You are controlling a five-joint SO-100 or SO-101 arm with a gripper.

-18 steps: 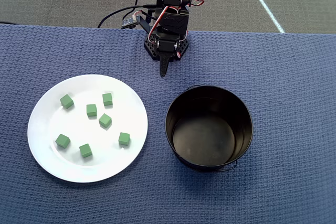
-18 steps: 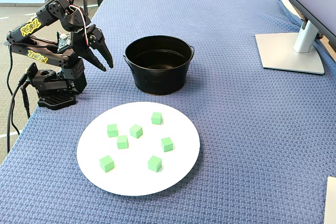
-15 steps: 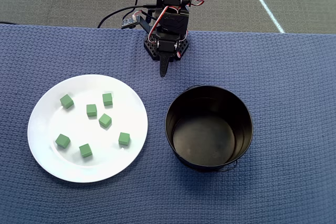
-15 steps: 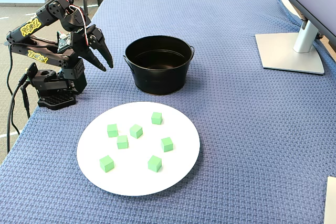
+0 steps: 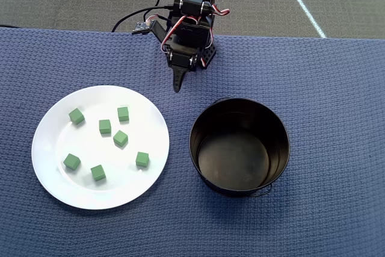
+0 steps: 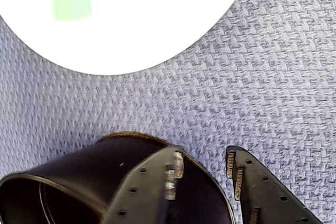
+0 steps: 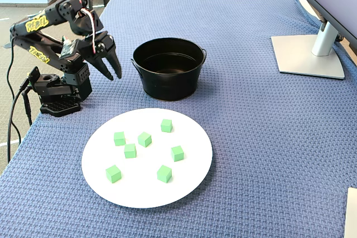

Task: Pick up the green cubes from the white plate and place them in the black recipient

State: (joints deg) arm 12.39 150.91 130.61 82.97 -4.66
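Gripper (image 7: 114, 75) held w/ jaws slightly spread, empty, beside black recipient (image 7: 169, 68); seven green cubes (image 7: 144, 139) kept on white plate (image 7: 189, 179) nearby.

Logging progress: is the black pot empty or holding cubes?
Empty: the black pot shows a bare bottom; all seven green cubes sit on the white plate.

wrist view: white plate (image 6: 131, 19) cropped at top | black recipient (image 6: 68, 182) cut off below

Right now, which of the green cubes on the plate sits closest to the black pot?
The cube at the right side of the white plate in the overhead view. It lies nearest the black pot; the other six sit farther left, toward the plate's middle and far edge.
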